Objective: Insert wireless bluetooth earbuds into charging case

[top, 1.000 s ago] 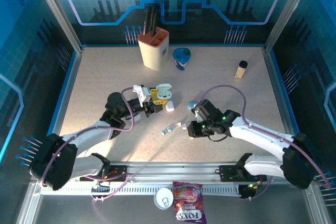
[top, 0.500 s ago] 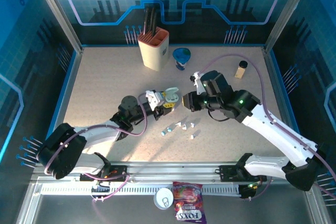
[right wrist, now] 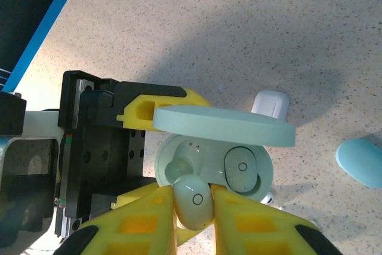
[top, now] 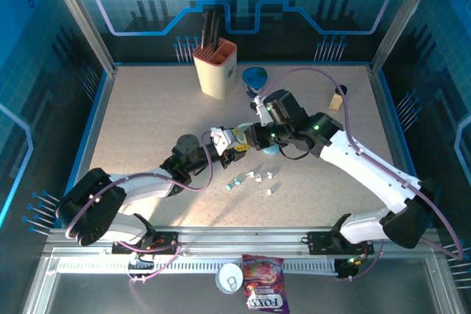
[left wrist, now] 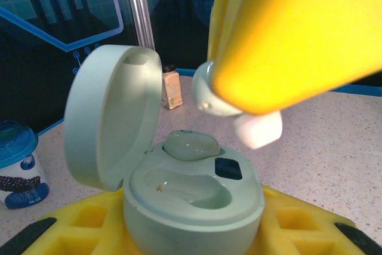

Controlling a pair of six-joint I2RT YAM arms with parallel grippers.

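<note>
My left gripper point(left wrist: 191, 228) is shut on the pale green charging case point(left wrist: 197, 198), whose lid point(left wrist: 110, 117) stands open. One pale teal earbud point(left wrist: 190, 146) sits in the far well; the near well point(left wrist: 179, 186) is empty. My right gripper point(right wrist: 194, 214) is shut on a second pale teal earbud point(right wrist: 194, 200), held just above the case's point(right wrist: 179, 162) empty well, beside the lid point(right wrist: 224, 126). From above, the left gripper point(top: 223, 143) and right gripper point(top: 252, 137) meet at the case point(top: 238, 136) in mid-table. A few loose earbuds point(top: 252, 176) lie just in front.
A white case point(right wrist: 270, 103) and a teal case point(right wrist: 361, 162) lie on the table beside the grippers. At the back stand a utensil holder point(top: 215, 68), a blue cup point(top: 255, 81) and a small bottle point(top: 338, 97). A candy bag point(top: 263, 295) lies at the near edge.
The right gripper rose from the loose earbuds with one earbud and swung back-left to the open case. The left gripper carried the case a little right, towards it.
</note>
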